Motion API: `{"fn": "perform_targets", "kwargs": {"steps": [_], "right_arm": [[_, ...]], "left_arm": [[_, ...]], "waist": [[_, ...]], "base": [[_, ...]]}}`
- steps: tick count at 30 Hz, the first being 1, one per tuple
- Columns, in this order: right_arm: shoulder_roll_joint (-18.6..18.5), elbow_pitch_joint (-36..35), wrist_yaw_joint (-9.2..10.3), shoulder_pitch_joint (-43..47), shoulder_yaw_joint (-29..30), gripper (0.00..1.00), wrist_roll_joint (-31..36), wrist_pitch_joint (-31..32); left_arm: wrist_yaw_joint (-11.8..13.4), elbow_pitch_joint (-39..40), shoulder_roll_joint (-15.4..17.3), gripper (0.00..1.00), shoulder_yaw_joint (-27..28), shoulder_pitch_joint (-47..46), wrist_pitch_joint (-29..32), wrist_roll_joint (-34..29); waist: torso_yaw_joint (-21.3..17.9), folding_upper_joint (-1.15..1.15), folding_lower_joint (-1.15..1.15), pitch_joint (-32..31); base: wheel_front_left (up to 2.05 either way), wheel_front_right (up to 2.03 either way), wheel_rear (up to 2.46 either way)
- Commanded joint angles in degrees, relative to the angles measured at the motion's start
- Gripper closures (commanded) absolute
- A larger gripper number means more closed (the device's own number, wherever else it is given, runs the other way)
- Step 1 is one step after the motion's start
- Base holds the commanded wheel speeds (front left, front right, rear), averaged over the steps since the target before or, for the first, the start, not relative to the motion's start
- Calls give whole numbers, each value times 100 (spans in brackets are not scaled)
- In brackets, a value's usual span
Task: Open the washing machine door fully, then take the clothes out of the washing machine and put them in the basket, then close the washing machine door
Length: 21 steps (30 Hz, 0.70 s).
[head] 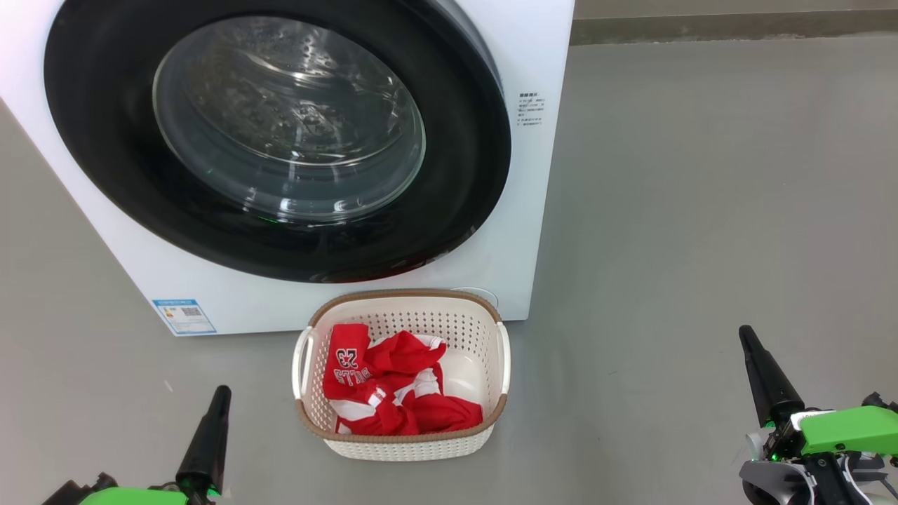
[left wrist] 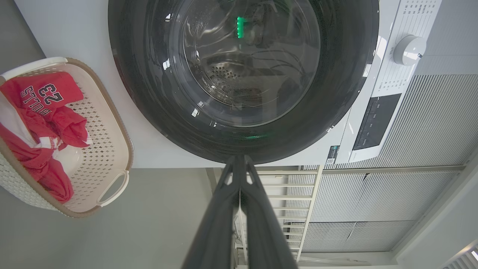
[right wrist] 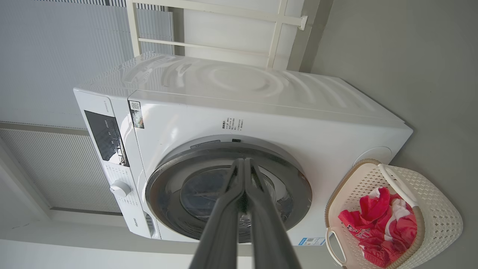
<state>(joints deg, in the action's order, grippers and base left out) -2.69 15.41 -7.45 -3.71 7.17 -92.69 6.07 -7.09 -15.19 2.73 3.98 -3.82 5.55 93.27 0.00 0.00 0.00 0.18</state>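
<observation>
Left gripper (head: 222, 393) and right gripper (head: 746, 335), both pinched closed and empty, flank the basket (head: 403, 295) of red-and-white jerseys (head: 400, 359), number 23 showing, on grey floor (head: 701, 210); behind it, the white washing machine (head: 540, 56) stands with its black door (head: 98, 126) closed, ribbed wall panels (left wrist: 429, 123) beyond.

your head view looks down, close, on the washing machine door (head: 280, 133) and the basket (head: 407, 449). both wrist views face that door rolled sideways, the left one near, the right one farther back; all three share door and basket.
</observation>
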Motion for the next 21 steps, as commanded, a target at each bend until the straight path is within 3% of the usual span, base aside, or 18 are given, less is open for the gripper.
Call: {"fn": "perform_targets", "kwargs": {"steps": [1, 21], "right_arm": [[-42, -140, -3, -245, -92, 100, 30, 20], [-36, -140, -3, -245, -84, 100, 37, 27]], "left_arm": [[-40, 116, 49, 100, 210, -233, 58, -75], [-40, 116, 41, 100, 223, -234, 68, -85]], "waist": [[0, 0, 0, 0], [0, 0, 0, 0]], "base": [[0, 0, 0], [0, 0, 0]]}}
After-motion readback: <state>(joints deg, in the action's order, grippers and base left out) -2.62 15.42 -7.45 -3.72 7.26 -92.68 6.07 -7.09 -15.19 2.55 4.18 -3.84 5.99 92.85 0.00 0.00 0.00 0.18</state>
